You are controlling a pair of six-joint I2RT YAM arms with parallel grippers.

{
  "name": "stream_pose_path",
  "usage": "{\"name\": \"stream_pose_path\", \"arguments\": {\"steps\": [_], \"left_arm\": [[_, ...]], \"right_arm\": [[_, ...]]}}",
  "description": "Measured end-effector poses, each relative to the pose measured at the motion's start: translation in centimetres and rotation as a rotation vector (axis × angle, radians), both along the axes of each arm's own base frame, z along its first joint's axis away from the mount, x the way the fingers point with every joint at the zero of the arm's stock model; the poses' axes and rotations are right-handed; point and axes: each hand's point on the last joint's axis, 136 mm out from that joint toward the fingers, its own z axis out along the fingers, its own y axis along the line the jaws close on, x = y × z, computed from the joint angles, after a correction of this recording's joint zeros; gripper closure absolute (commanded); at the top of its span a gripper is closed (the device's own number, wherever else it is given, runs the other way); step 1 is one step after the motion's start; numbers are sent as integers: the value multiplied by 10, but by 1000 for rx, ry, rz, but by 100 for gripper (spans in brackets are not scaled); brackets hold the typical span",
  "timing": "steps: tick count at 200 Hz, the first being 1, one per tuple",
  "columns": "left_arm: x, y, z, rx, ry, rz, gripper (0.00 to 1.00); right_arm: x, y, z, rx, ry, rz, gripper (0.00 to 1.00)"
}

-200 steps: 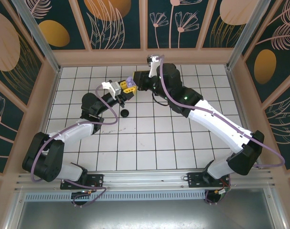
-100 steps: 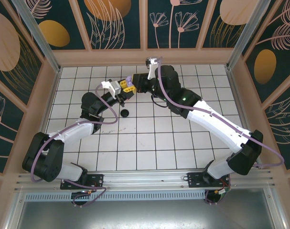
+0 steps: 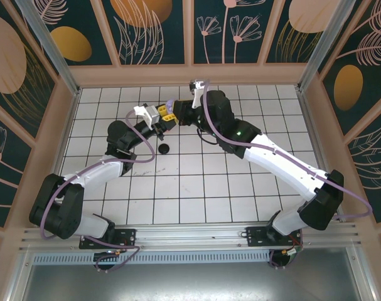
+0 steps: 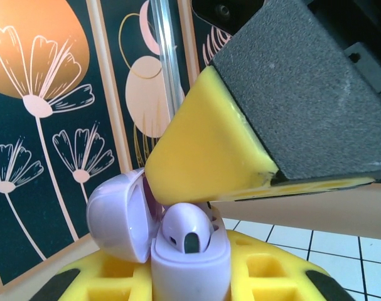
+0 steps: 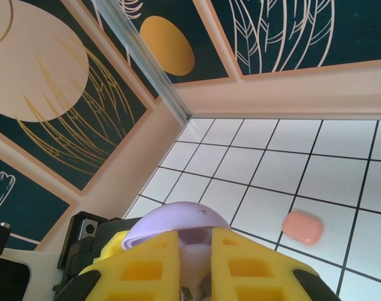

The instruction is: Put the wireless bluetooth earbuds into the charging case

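Sitting in its case [image 4: 190, 273], an earbud [image 4: 185, 229] meets the right gripper's [image 5: 195, 241] tip.

From above and behind the arm bases, my top camera looks down on the white tiled table [image 3: 196, 188]. Both wrist cameras sit close to the open lavender plastic charging case [image 4: 190, 263], facing it from opposite sides.
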Motion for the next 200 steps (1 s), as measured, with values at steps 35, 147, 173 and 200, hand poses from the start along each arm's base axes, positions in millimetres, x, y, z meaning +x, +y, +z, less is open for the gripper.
{"name": "stream_pose_path", "arguments": {"steps": [35, 147, 173, 200], "left_arm": [[1, 0, -3, 4, 16, 0, 100], [1, -5, -5, 13, 24, -23, 100], [2, -14, -11, 40, 54, -61, 100], [3, -23, -13, 61, 80, -100, 100]], "right_arm": [[0, 2, -2, -9, -10, -8, 52], [32, -51, 81, 49, -37, -52, 67], [57, -47, 81, 37, 12, -32, 87], [75, -21, 33, -53, 135, 40, 96]]}}
